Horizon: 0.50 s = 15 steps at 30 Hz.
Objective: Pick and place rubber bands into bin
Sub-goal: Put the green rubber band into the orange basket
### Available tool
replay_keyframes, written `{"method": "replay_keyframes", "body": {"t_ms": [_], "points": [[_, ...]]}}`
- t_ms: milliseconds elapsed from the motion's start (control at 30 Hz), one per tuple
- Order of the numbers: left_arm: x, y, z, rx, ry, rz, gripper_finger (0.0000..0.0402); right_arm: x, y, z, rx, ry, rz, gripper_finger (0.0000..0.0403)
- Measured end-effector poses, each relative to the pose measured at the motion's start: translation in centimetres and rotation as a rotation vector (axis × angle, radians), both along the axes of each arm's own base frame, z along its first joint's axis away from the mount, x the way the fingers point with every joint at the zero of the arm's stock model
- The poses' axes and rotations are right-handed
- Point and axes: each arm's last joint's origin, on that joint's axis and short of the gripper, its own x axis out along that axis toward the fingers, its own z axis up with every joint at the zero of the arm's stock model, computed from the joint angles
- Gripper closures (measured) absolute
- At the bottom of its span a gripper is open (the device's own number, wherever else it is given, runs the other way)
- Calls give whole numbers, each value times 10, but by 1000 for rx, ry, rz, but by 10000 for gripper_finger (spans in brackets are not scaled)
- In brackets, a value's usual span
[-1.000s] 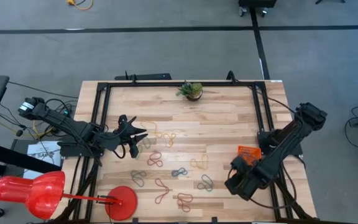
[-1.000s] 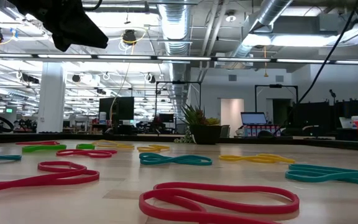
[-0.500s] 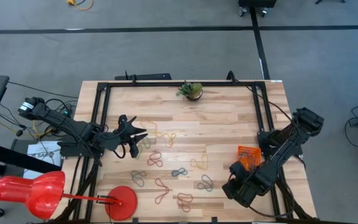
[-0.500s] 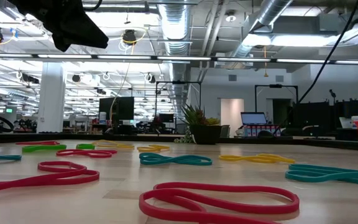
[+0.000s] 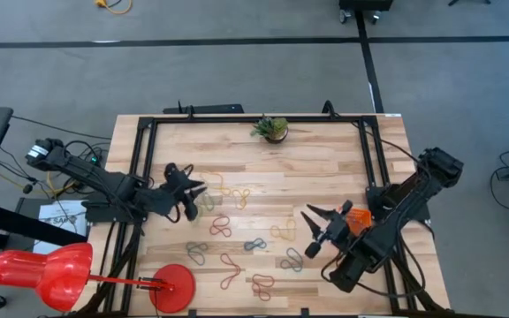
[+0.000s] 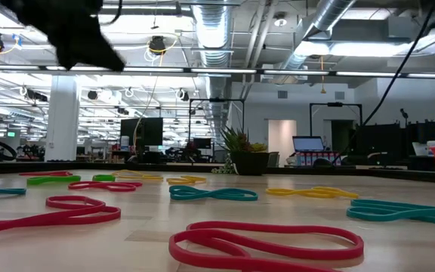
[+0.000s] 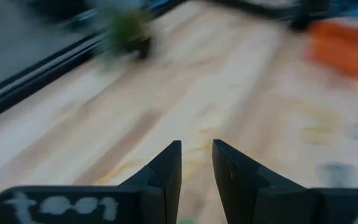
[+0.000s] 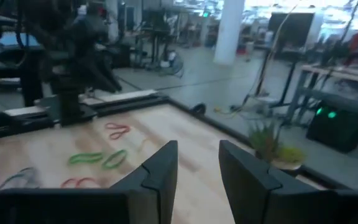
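Several rubber bands (image 5: 241, 238), in red, yellow, green and grey-blue, lie flat and scattered over the near middle of the wooden table; the low view shows a red one (image 6: 266, 245) closest. The orange bin (image 5: 358, 217) stands near the right side, partly hidden by my right arm. My right gripper (image 5: 309, 234) (image 8: 197, 155) hovers open just left of the bin, fingers pointing toward the bands. My left gripper (image 5: 197, 199) (image 7: 196, 152) hangs open above the left part of the table, beside the leftmost bands, and shows as a dark blur (image 6: 74, 30) in the low view.
A small potted plant (image 5: 272, 129) stands at the far middle edge. A red lamp with a round disc base (image 5: 173, 287) sits at the near left corner. Black frame rails (image 5: 140, 168) run along the left, far and right sides.
My right gripper has swung from the table's near right corner up and toward the left, out over the table beside the bin, with its fingers now spread toward the bands. My left gripper has shifted slightly toward the left edge. The bands have stayed put.
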Motion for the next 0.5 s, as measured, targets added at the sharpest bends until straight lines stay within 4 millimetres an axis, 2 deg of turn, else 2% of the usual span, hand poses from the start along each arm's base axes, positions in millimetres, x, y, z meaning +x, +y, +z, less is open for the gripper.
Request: {"method": "replay_keyframes", "body": {"t_ms": [100, 233, 367, 500], "points": [[2, 7, -20, -51, 106, 142, 325, 5, -7, 0, -15, 5, -33, 290], [18, 5, -46, -123, 267, 107, 334, 14, -17, 3, -50, 35, -74, 290], [42, -4, -69, -156, 332, -20, 339, 24, -21, 33, -27, 13, -102, 290], [58, -11, -90, -266, 340, -49, 340, 32, -20, 53, -23, 70, -79, 290]]}}
